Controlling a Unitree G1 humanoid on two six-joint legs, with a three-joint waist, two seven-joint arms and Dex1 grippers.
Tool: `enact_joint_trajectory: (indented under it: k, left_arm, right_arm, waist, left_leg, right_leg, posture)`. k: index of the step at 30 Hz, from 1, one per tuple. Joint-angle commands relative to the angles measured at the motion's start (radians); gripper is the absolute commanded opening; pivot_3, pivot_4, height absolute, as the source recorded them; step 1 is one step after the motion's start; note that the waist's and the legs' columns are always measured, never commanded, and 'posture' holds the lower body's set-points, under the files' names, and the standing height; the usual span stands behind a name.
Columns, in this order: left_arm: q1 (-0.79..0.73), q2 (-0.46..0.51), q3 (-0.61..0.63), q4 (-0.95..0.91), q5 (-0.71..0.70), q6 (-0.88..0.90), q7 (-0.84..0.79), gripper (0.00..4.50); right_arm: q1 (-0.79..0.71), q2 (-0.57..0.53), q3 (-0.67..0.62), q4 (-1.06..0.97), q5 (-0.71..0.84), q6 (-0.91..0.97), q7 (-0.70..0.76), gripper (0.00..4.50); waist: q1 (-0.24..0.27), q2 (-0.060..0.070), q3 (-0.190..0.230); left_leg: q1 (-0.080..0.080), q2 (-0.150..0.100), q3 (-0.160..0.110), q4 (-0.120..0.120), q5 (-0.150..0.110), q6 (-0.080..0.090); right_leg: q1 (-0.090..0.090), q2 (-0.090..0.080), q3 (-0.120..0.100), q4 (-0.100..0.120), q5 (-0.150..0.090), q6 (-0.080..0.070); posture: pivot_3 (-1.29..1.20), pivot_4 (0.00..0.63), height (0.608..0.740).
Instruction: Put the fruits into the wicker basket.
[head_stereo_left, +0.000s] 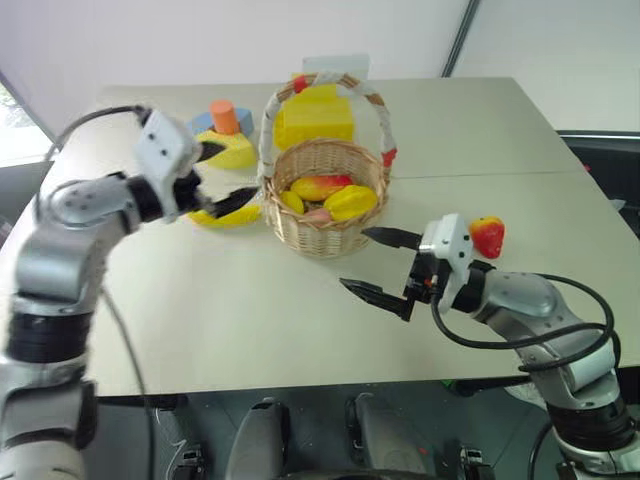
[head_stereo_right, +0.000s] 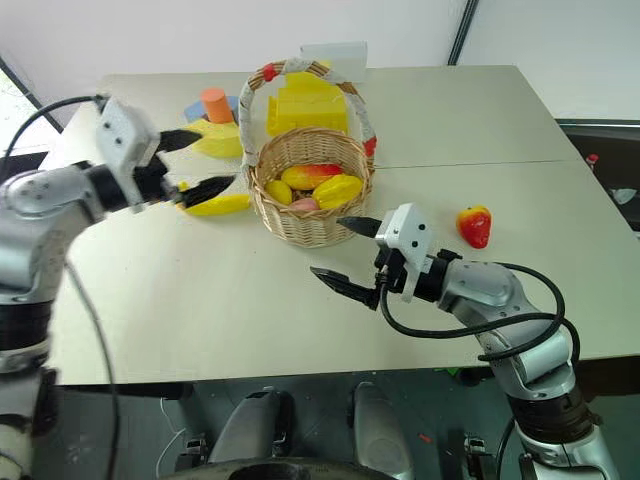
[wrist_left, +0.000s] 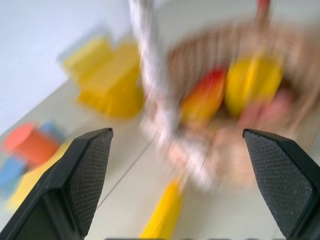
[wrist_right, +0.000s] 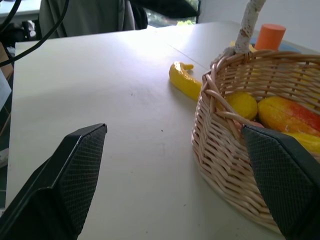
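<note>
Head camera, left eye first: I've got the wicker basket (head_stereo_left: 322, 200) mid-counter (head_stereo_left: 220, 310), and I count roughly 4 fruits inside, a red-yellow mango (head_stereo_left: 322, 186) and yellow ones beside it. So I'd call the job mostly done. 2 pieces are left out: the banana (head_stereo_left: 232, 215) on the counter just left of the basket, and the strawberry (head_stereo_left: 488, 236) well off to the right. My left claw (head_stereo_left: 222, 178) hangs spread wide over the banana, holding nothing. My right claw (head_stereo_left: 382, 262) sits in front of the basket, fingers wide apart, empty, touching nothing I can see.

Right eye, same story: the strawberry (head_stereo_right: 476, 225) lies beyond my right wrist, apart from the claw. The foam blocks (head_stereo_right: 305, 103) sit behind the basket; those aren't mine to move.

Left wrist now: blurry, but both black fingers (wrist_left: 85, 180) stand far apart with only air between them. The basket is ahead, and a yellow strip that I take for the banana (wrist_left: 162, 215) lies low between the fingers, untouched.

Right wrist: fingers (wrist_right: 75, 175) spread wide again, nothing gripped. The basket wall (wrist_right: 225, 165) is just beside one finger, whether touching I can't tell. The banana (wrist_right: 184, 80) rests past it on the counter.
</note>
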Motion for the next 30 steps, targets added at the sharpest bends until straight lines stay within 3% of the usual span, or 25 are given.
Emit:
enact_joint_trajectory:
  k: [1, 10, 21, 24, 28, 30]
  left_arm:
    - [-0.008, 0.062, -0.072, 0.076, 0.131, -0.129, -0.05, 4.45]
    - [-0.262, -0.078, -0.314, 0.495, 0.34, -0.335, -0.138, 4.45]
    - [-0.494, -0.224, -0.417, 0.994, 0.52, -0.563, -0.11, 4.45]
    - [-0.515, -0.246, -0.401, 1.064, 0.52, -0.581, -0.097, 3.55]
    - [-0.526, -0.255, -0.385, 1.107, 0.513, -0.598, -0.09, 1.44]
    - [-0.525, -0.25, -0.376, 1.113, 0.512, -0.601, -0.078, 0.63]
  right_arm:
    - [-0.032, 0.018, 0.013, -0.003, -0.002, -0.027, 0.014, 4.5]
    - [-0.084, 0.054, 0.053, 0.033, -0.019, -0.039, 0.033, 4.5]
    - [-0.049, 0.057, 0.038, -0.007, -0.022, -0.029, -0.007, 4.5]
    - [-0.043, 0.058, 0.037, -0.016, -0.022, -0.029, -0.019, 4.5]
    - [-0.042, 0.057, 0.039, -0.02, -0.02, -0.028, -0.025, 4.5]
    - [-0.043, 0.056, 0.041, -0.02, -0.02, -0.029, -0.026, 4.5]
  waist:
    - [0.01, 0.0, 0.0]
    - [0.026, -0.001, 0.0]
    - [0.006, -0.001, 0.0]
    - [0.003, -0.001, 0.0]
    - [0.002, -0.001, 0.0]
    - [0.001, -0.001, 0.0]
  left_leg:
    - [0.0, 0.0, 0.0, 0.0, 0.0, 0.0]
    - [-0.003, -0.002, 0.001, 0.001, 0.0, 0.0]
    - [-0.003, -0.002, 0.0, 0.001, 0.0, 0.0]
    - [-0.002, -0.002, 0.0, 0.001, 0.0, 0.0]
    - [-0.002, -0.002, 0.0, 0.001, 0.0, 0.0]
    - [-0.002, -0.002, 0.0, 0.001, 0.0, 0.0]
  right_leg:
    - [0.0, 0.0, 0.0, 0.0, 0.0, 0.0]
    - [-0.001, 0.0, -0.002, 0.0, 0.0, 0.0]
    - [-0.002, 0.0, -0.002, 0.001, 0.0, 0.0]
    - [-0.001, 0.0, -0.002, 0.002, 0.0, 0.0]
    - [-0.002, 0.0, -0.001, 0.002, 0.0, 0.0]
    - [-0.002, 0.0, -0.001, 0.002, 0.0, 0.001]
  posture:
    - [0.0, 0.15, 0.74]
    - [0.0, 0.15, 0.74]
    - [0.0, 0.15, 0.74]
    - [0.0, 0.15, 0.74]
    - [0.0, 0.15, 0.74]
    - [0.0, 0.15, 0.74]
